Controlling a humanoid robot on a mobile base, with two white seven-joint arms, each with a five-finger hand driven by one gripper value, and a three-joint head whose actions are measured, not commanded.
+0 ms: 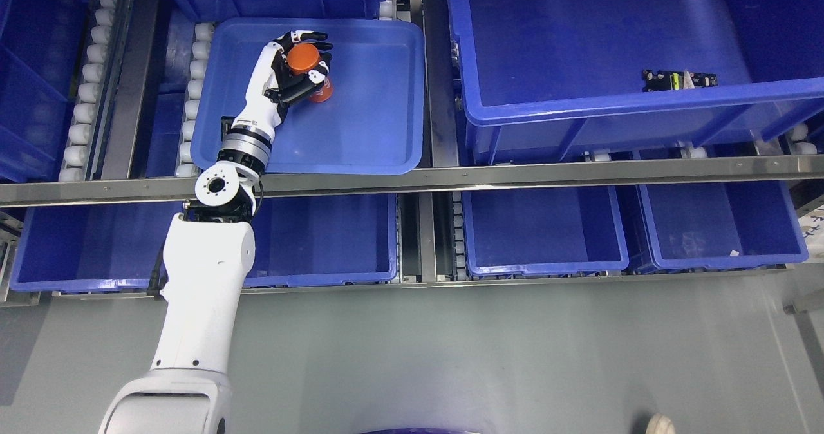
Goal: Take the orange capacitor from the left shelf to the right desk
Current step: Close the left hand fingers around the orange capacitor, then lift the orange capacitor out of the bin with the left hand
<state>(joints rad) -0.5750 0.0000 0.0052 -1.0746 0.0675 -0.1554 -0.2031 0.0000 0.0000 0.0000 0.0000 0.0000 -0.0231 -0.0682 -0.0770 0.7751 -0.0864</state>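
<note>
An orange cylindrical capacitor (306,65) stands in a shallow blue tray (373,131) on the upper shelf level, left of the middle. My left hand (302,67) reaches into the tray from below, its black-and-white fingers (320,78) curled around the capacitor's side. The capacitor's lower part is partly hidden by the fingers. The white left arm (199,292) rises from the bottom left over the steel shelf rail (515,176). No right arm shows.
A big deep blue bin (644,105) sits to the right with a small black part (679,80) inside. Blue bins (544,234) line the lower level. White rollers (84,93) run along the left. A shoe tip (660,424) shows on the grey floor.
</note>
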